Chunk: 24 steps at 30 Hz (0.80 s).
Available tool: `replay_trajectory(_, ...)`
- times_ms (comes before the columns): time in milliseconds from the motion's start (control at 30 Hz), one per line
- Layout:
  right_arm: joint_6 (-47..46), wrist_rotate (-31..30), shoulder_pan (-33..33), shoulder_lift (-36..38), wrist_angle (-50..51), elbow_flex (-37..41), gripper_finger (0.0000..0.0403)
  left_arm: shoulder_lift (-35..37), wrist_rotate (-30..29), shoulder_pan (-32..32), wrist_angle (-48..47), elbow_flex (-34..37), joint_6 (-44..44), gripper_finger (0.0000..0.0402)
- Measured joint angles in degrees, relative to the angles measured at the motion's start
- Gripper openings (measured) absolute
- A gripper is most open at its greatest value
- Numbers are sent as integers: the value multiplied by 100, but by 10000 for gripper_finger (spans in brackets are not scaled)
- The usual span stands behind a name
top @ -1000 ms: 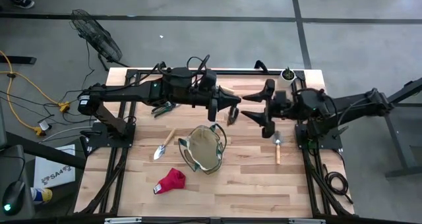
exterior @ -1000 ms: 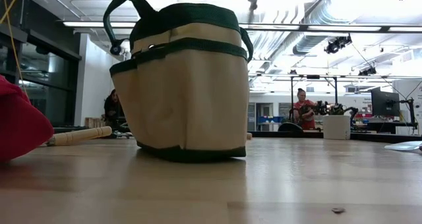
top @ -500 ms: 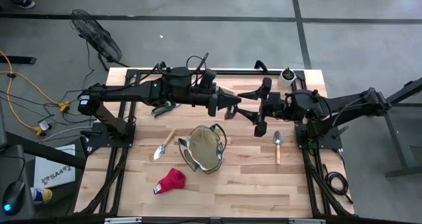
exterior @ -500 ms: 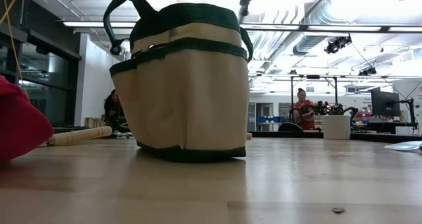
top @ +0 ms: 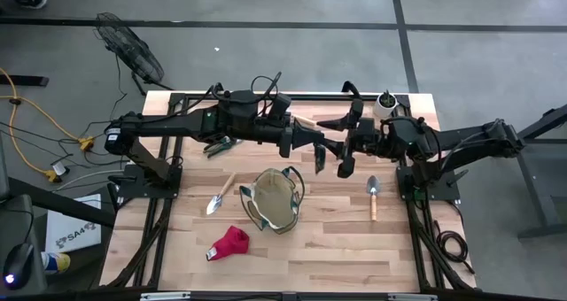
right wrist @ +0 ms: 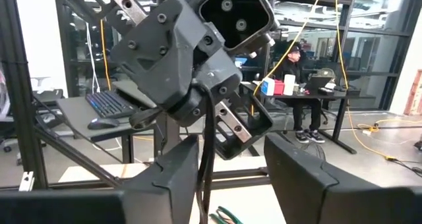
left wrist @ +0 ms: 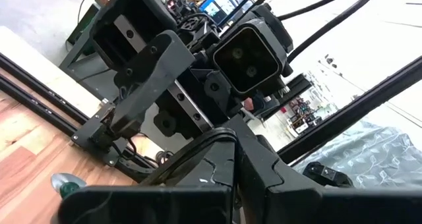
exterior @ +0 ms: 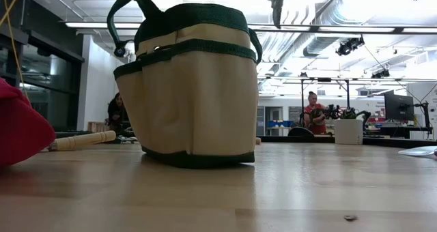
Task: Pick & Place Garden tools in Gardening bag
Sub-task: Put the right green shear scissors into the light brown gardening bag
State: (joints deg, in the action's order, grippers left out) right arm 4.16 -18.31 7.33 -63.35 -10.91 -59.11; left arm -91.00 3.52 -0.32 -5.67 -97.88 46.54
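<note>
High above the table's middle, my left gripper (top: 316, 147) is shut on the black shears (right wrist: 206, 128) and points level toward the table's right. My right gripper (top: 343, 144) faces it, open, with one finger on each side of the shears' thin black loop (right wrist: 204, 158). Below them the tan, green-trimmed gardening bag (top: 273, 199) stands upright on its base. A wooden-handled trowel (top: 218, 195) and the red glove (top: 229, 243) lie to its left. A second trowel (top: 373, 196) lies to its right, and the green pruners (top: 219, 145) lie at the far left. My left gripper pinches the black shears between its shut fingers, coming level from the table's left. Its own fingers hide the exact part held. A thin black loop (left wrist: 217, 140) sticks out past the fingertips toward my right gripper, clear of the table. Whether my right gripper's fingers (right wrist: 175, 168) touch the loop I cannot tell.
A small white pot with a green plant (top: 387, 102) stands at the far right corner. A wooden handle (top: 301, 122) lies under my left arm. Bare wood lies along the near edge, right of the glove. People sit in the room beyond the table.
My right gripper has moved toward the table's left until its fingers stand on either side of my left gripper's tip and the shears. The gap between its fingers has narrowed.
</note>
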Motion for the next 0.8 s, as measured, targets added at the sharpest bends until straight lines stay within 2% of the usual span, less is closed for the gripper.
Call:
replay_trajectory(200,11,44,0,0,-1,0,115,0,1,0,-2,2,-17,0)
replay_trajectory(500,-86,83,0,0,-1,0,12,0,-1,-2,-7,6,-59,0)
replay_trajectory(800,-155,64,20,44,10,0,5,0,200,-2,-50,6,-499,10)
